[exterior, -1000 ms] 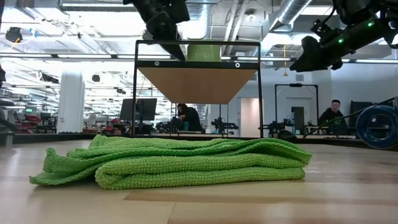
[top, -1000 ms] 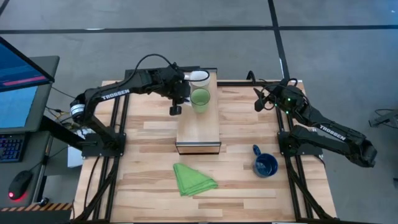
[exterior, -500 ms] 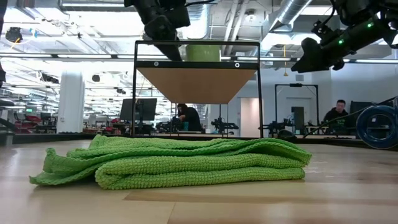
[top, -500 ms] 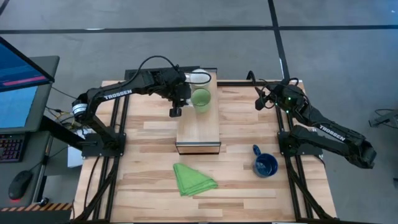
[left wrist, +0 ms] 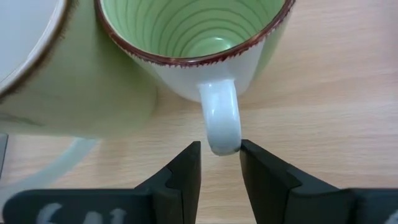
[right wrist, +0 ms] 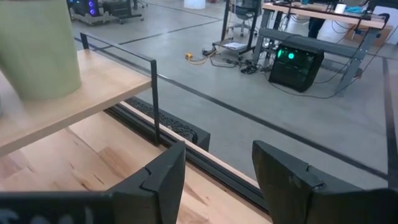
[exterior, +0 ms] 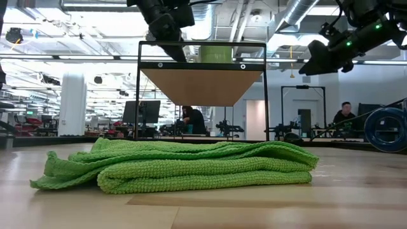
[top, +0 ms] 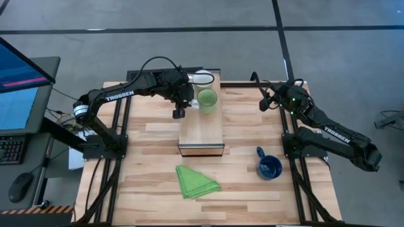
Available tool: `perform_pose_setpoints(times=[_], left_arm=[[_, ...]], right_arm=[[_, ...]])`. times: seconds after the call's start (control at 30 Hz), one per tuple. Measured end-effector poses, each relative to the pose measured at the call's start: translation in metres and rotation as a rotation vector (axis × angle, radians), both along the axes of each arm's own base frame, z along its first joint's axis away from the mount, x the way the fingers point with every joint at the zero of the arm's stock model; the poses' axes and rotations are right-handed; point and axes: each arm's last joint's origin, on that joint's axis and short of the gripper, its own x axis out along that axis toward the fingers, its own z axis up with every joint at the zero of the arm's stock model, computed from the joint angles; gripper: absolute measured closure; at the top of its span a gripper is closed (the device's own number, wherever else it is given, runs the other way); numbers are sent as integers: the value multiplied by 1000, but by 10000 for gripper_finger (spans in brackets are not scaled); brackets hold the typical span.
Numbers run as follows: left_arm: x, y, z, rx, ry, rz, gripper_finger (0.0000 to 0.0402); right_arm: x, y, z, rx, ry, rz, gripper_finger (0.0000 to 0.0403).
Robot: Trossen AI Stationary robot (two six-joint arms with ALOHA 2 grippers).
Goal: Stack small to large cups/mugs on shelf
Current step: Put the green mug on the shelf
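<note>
Green mug (left wrist: 193,43) stands on the shelf (top: 202,129), its white handle (left wrist: 221,121) between the left gripper's (left wrist: 217,163) parted, loosened fingers.

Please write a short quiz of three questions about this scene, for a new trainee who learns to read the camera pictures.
1. True or false: the dark blue mug already stands on the shelf.
2. Which hand is at the light green mug? A) left hand B) right hand
3. Fill in: on the table, the green cloth lies in front of the shelf's dark open ____.

Key: 1. False, it stands on the table, right of the shelf. 2. A; its fingers flank the white handle, apparently letting go. 3. end.
</note>
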Motion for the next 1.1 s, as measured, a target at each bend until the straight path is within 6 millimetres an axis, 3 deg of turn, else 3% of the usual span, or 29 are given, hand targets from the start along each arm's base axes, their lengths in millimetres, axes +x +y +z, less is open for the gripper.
perform_pose_setpoints(times=[0.43, 0.8, 1.1], left_arm=[[1, 1, 1, -23, -23, 37, 298], [1, 0, 1, -34, -28, 52, 353], [0, 0, 0, -38, -4, 56, 339]], right_arm=[[0, 0, 0, 8, -2, -2, 193], [0, 0, 0, 8, -3, -2, 193], [0, 0, -1, 9, -3, -2, 193]])
